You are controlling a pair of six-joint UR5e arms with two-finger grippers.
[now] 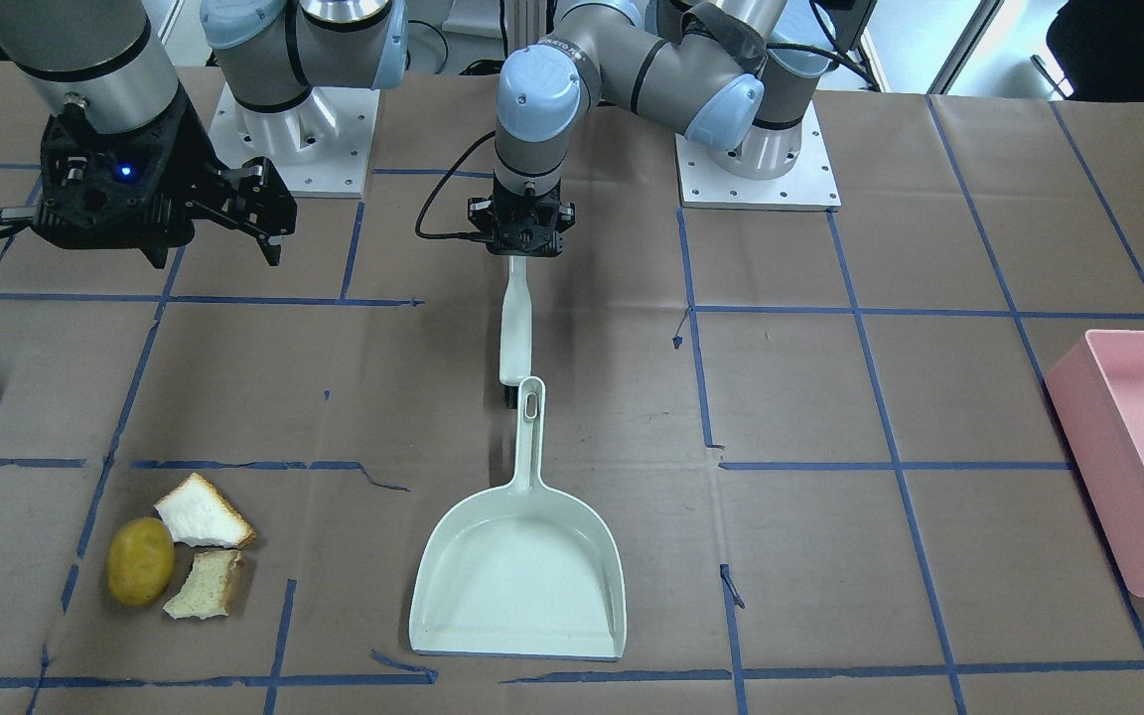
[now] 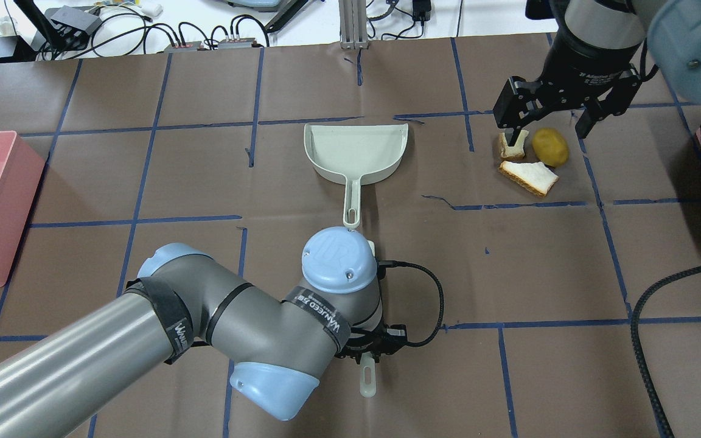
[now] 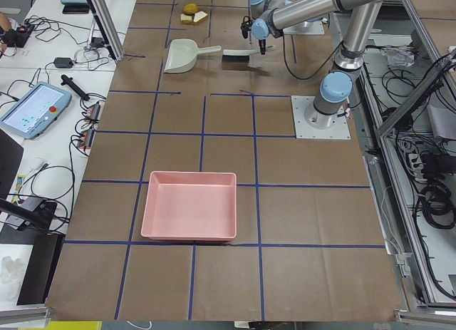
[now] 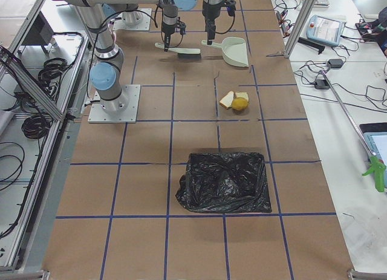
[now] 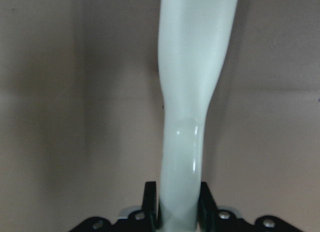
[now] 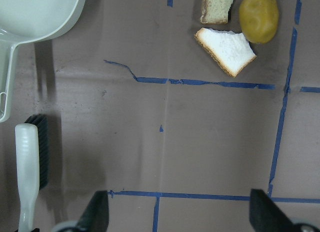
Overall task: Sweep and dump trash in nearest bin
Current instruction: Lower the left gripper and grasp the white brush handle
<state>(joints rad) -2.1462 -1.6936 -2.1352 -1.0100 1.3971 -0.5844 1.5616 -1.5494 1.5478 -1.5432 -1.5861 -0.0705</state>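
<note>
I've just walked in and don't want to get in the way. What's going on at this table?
The left gripper is shut on the brush, whose head sits by the end of the dustpan handle. The right gripper hangs open above the table, holding nothing. The potato and two bread pieces sit together, unswept, and the dustpan is empty. A pink bin and a black-bagged bin stand toward opposite ends.

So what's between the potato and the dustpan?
In the front-facing view, two bread pieces sit beside the potato; the rest up to the dustpan is bare table.
</note>
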